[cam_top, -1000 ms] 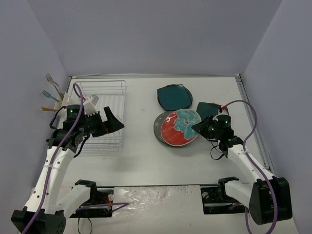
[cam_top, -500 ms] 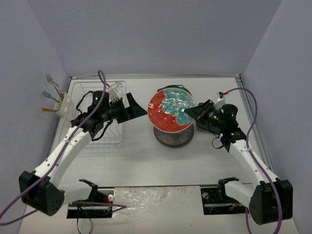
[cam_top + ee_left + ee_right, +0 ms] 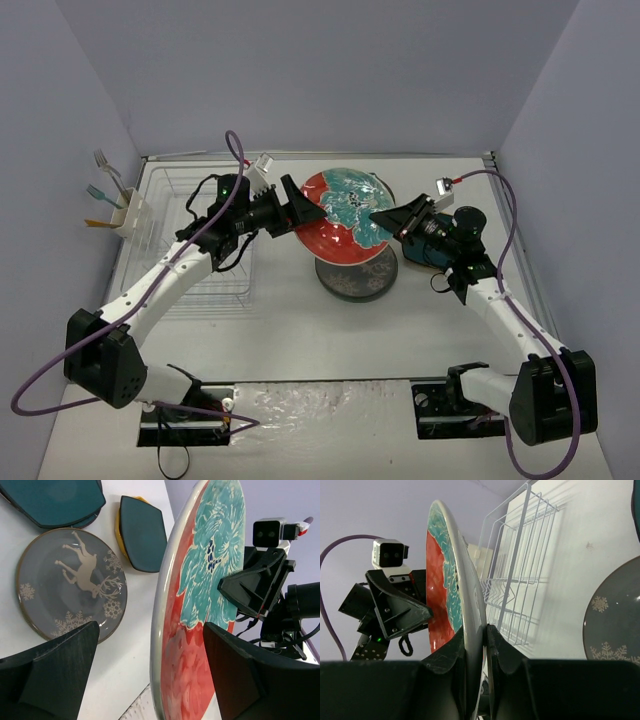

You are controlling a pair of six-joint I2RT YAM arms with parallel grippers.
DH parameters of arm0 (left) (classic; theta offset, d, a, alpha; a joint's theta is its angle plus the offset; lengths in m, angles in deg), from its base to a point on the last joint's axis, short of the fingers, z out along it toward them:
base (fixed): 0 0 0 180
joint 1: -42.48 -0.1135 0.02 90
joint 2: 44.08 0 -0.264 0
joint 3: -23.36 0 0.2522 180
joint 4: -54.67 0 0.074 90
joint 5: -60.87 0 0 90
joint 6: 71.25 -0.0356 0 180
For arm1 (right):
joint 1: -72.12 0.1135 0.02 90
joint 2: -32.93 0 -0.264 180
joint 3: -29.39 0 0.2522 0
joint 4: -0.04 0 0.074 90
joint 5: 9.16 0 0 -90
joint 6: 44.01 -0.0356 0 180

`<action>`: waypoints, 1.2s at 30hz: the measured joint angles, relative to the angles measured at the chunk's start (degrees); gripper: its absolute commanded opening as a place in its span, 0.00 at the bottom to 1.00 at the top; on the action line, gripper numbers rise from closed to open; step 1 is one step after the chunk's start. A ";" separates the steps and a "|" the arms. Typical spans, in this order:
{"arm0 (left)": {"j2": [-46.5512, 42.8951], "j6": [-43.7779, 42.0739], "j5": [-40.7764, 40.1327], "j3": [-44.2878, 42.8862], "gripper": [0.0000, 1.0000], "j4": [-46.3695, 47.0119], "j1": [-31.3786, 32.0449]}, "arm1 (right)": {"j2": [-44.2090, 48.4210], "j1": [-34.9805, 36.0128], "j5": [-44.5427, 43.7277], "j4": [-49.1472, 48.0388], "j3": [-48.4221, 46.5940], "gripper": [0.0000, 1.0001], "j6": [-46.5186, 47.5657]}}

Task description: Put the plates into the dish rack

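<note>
The right claw (image 3: 475,636) is clamped on the rim of the red round ceramic plate with teal flowers (image 3: 441,595), its two black fingers pinched on either side of the edge. The plate stands on edge in the air, clear of the tabletop (image 3: 300,330).

From the other side, the left claw (image 3: 150,627) is spread wide, one black finger (image 3: 55,670) on the plate's back side and the other on its painted face, with the rim running between them. Whether either finger touches the plate cannot be told. In the top view the left claw (image 3: 305,212) and right claw (image 3: 385,215) face each other across the red plate (image 3: 340,225).

Below both claws lies the grey-brown round plate with a white reindeer and snowflakes (image 3: 70,582), flat on the tabletop. Beyond it from the left claw sit a dark teal rounded-square plate (image 3: 50,500) and a second one (image 3: 142,532) stacked on a yellow plate (image 3: 118,530).

The white wire dish rack (image 3: 205,195) is behind the left claw, beneath that arm, with a small white cutlery cup (image 3: 130,215) on its far side.
</note>
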 measured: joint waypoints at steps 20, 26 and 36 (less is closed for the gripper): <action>0.05 1.40 2.00 -0.25 0.16 1.11 0.83 | -1.67 0.42 1.09 -2.51 0.15 0.00 1.16; -0.16 1.44 2.64 -0.35 0.00 0.08 0.50 | -1.74 0.35 1.36 -3.11 0.17 0.02 1.38; -2.00 -4.60 1.49 -2.72 0.00 -9.00 -0.82 | -1.61 0.50 1.75 0.62 -0.49 0.97 7.14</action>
